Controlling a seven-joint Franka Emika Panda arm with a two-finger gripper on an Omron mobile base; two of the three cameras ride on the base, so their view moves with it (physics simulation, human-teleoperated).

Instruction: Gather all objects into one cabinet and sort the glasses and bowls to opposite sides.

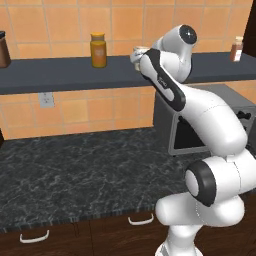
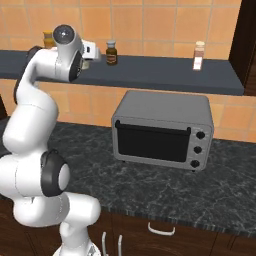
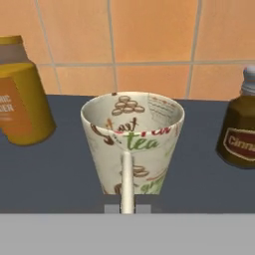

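- The tool (image 3: pixel 127 209) is clamped on the cup (image 3: pixel 132 142), low in the middle.
- The cup stands on the shelf (image 3: pixel 60 169).
- Yellow jar (image 3: pixel 20 104) left, brown jar (image 3: pixel 241 129) right.

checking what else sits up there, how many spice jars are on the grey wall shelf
4: a dark jar at the far left end, an amber jar left of the cup, a brown bottle right of it, a pale shaker near the right end. The arm may hide others.

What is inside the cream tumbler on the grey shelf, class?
The hand view looks down into the tumbler: its patterned inner wall shows and nothing lies in the part seen. The bottom is hidden behind the near wall. It stands on the grey shelf.
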